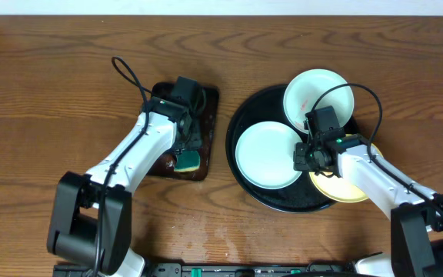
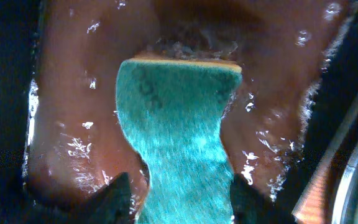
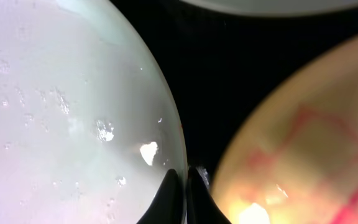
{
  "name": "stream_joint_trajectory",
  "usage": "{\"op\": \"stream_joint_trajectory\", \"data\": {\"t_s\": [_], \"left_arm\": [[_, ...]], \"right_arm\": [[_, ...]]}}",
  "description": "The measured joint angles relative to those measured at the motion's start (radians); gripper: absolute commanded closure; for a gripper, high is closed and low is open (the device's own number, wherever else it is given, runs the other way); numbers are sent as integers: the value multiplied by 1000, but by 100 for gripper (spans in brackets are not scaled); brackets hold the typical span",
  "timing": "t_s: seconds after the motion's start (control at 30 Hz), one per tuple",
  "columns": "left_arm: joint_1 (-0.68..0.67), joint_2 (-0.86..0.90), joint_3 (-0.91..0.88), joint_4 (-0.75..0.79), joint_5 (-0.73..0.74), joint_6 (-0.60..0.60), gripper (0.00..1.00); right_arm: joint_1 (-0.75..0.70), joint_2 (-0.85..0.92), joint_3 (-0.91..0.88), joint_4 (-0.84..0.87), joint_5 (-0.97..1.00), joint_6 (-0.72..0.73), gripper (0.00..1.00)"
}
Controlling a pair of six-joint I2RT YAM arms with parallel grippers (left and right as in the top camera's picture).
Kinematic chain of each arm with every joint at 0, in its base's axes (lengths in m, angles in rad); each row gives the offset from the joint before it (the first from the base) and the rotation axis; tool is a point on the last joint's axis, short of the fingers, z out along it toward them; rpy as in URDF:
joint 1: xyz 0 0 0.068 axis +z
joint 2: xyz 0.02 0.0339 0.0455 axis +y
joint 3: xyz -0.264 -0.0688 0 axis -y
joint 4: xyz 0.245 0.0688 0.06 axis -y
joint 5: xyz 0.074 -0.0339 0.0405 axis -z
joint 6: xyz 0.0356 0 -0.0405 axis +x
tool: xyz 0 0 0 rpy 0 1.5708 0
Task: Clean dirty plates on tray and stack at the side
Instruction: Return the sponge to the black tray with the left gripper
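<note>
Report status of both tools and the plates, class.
Left tool half open around sponge over small tray. Right tool shut on mint plate's rim. Yellow plate beside it, smeared red.

Tray [image 1: 279,198]: crowded by three plates [image 1: 268,154], little bare floor between them.
Counter [image 1: 68,61]: wide open wood on the left.

Three small plates sit in the glossy black tray [image 1: 243,115]. The left mint-white plate [image 1: 268,154] is wet and looks clean (droplets only). The far mint-white plate [image 1: 319,96] and the yellow plate [image 1: 331,187], which overhangs the rim, carry red smears.
</note>
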Motion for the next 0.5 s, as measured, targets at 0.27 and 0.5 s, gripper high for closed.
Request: {"op": "stream_joint_trajectory", "data": {"t_s": [0.27,0.5], "left_arm": [[0,-255,52,-79,47,25,21],[0,-485,71,-128,50,26,18]], "right_arm": [[4,-223,74,-150,102,-53,99],[98,-426,105,-150,315,-140,99]]}}
